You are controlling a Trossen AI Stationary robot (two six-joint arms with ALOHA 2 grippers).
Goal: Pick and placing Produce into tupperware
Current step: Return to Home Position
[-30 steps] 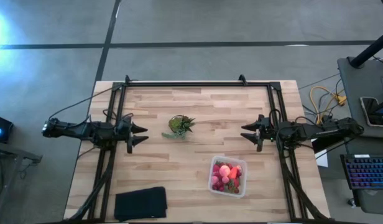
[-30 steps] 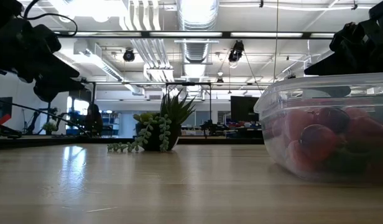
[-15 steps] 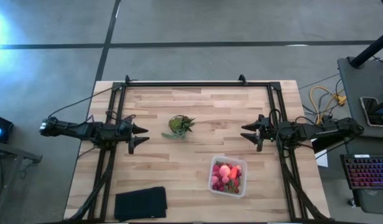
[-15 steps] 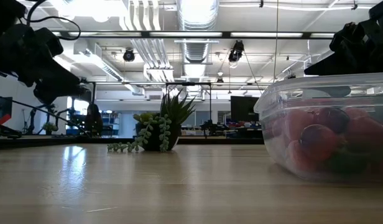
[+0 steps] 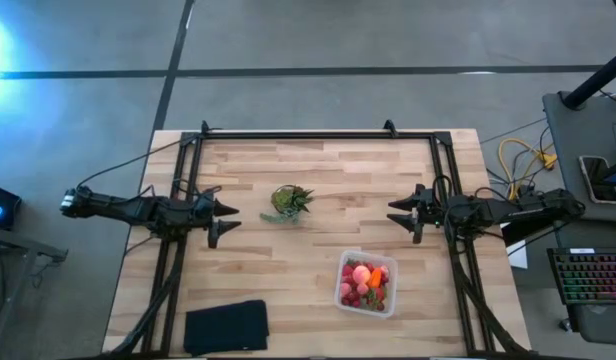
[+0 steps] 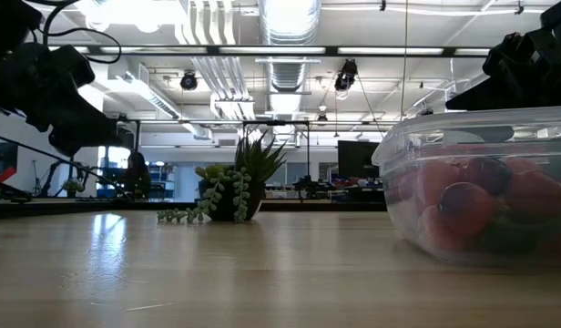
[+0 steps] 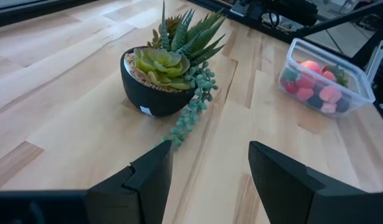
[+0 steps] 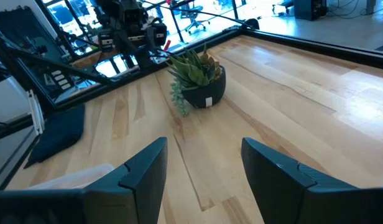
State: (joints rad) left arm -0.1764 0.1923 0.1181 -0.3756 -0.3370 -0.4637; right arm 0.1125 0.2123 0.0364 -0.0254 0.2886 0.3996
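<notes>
- The table (image 5: 318, 170) is a rectangle of pale wood strips laid butcher-block style. It is smooth enough to mirror the room in the low view, and a black metal frame runs along its edges.
- The tupperware (image 5: 341, 297) is a clear plastic box, roughly square, with rounded corners and a thicker rim. It stands open-topped close to the table's edge on the low camera's side, toward the right corner.
- Inside it the produce (image 5: 362, 280) lies heaped: small round pieces in red, pink and dark red, an orange-red piece and a peach-pink round one (a little green shows among them).
- A potted succulent (image 5: 290, 201) sits near the table's middle in a round black bowl, with spiky leaves and a beaded strand trailing onto the wood.
- A flat black pad (image 5: 226, 326), rectangular and soft-looking, lies at the same edge as the box, toward the left corner.
- The left gripper (image 5: 228, 220) hangs above the table near its left edge, fingers about half open, gripping nothing.
- The right gripper (image 5: 393, 214) hangs near the right edge, likewise half open and empty, well apart from the box.
</notes>
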